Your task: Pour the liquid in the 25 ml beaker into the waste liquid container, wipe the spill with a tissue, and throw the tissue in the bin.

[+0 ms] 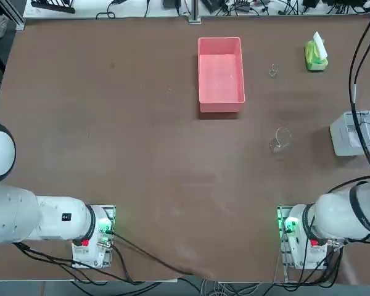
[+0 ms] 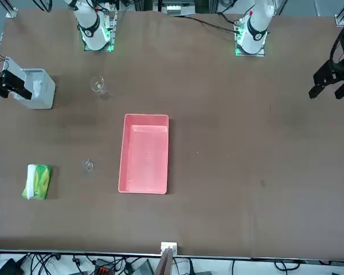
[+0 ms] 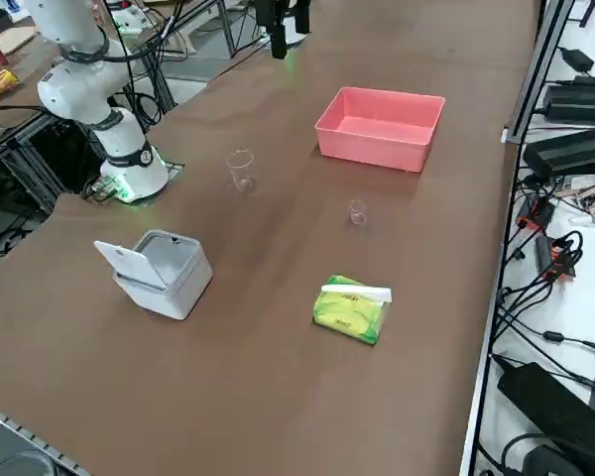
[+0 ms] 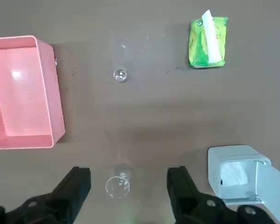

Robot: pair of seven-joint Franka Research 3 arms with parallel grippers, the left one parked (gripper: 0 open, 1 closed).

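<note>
top view: the small beaker (image 1: 273, 70) stands on the table (image 1: 111, 123) right of the pink tray (image 1: 221, 74), apart from it. the larger beaker (image 1: 280, 140) stands nearer the robot. the tissue pack (image 1: 316, 55) lies far right; the grey bin (image 1: 348, 132) sits at the right edge, lid up.

front view: nothing lies in the tray; no spill shows on the table. no step appears done.

right side view: the small beaker stands between the tray and the tissue pack, upright, untouched.

right wrist view: the right gripper (image 4: 128, 186) hangs high over the table, fingers (image 4: 77, 184) spread wide, holding nothing. the larger beaker shows between them, far below. pouring, wiping and binning all remain.
</note>
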